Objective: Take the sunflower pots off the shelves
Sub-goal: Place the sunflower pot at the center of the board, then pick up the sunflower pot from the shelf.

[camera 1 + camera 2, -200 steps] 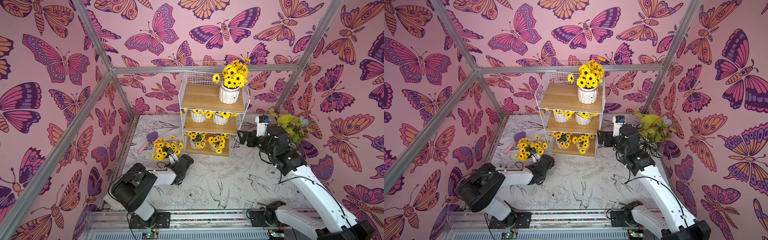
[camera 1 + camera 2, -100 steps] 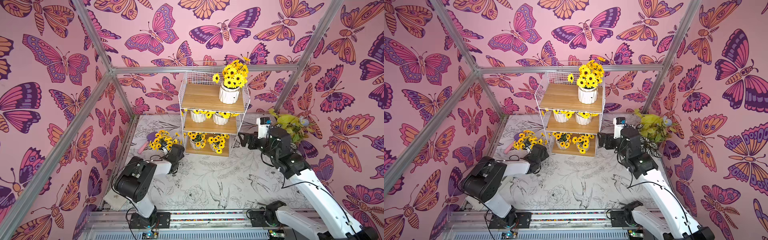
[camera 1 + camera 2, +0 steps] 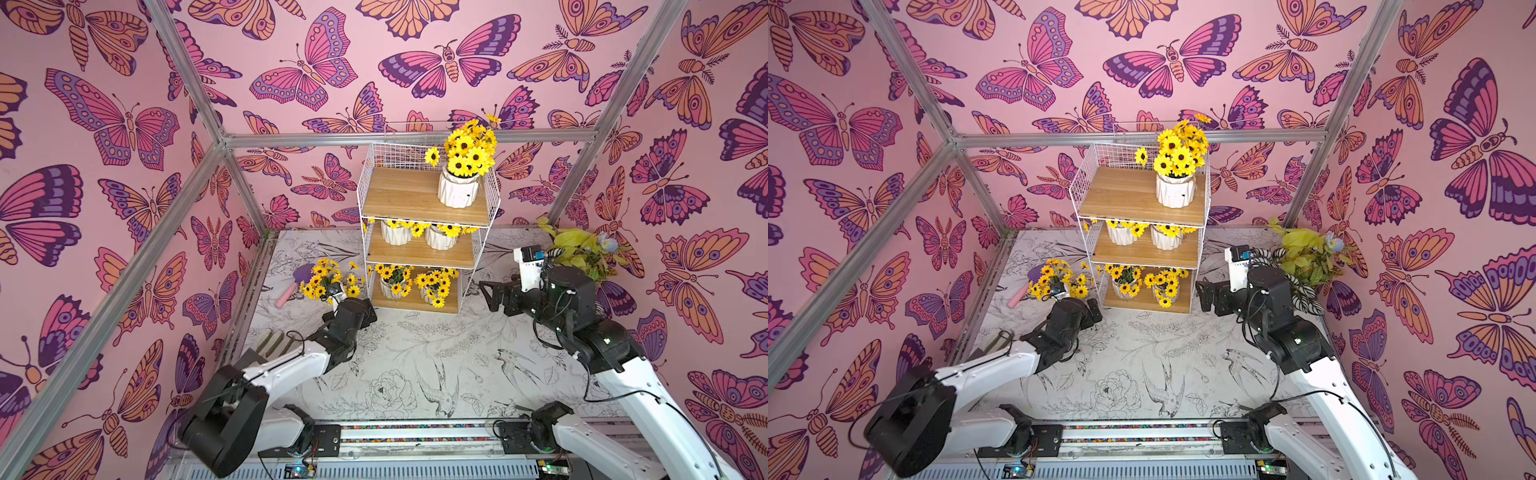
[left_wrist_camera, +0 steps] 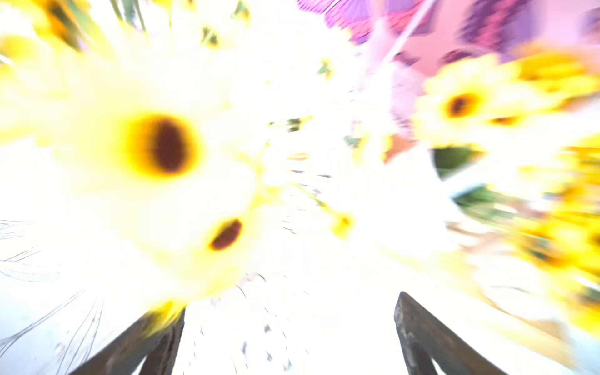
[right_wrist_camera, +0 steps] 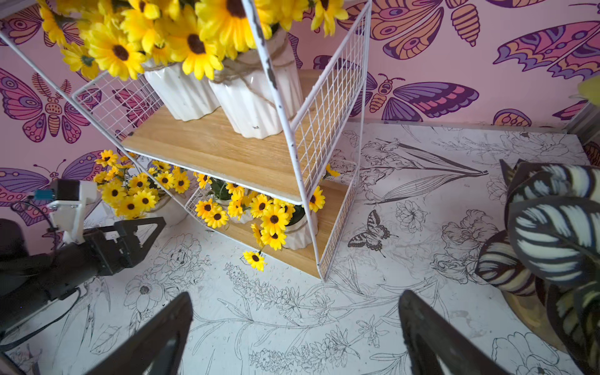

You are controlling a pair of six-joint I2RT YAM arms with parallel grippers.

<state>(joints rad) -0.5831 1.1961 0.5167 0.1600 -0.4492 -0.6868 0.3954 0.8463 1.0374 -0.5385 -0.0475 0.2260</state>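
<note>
Nearest the bases, the right gripper (image 5: 295, 293) hangs, jaws released; the left gripper (image 3: 337, 296) has jaws spread at one sunflower pot (image 3: 321, 282) standing on the tabletop (image 3: 415, 345). Beyond, five pots (image 3: 457, 191) sit on the shelves (image 3: 399, 195). Likely light, stiff, slick, breakable: grip the ribbed body, not the floppy blooms.

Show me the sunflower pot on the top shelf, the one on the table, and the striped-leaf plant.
top-shelf sunflower pot (image 3: 457, 189): a top view, white ribbed body.
table sunflower pot (image 3: 320, 282): a top view, its flower bunch.
striped-leaf plant (image 5: 552, 233): right wrist view, a striped leaf.
</note>
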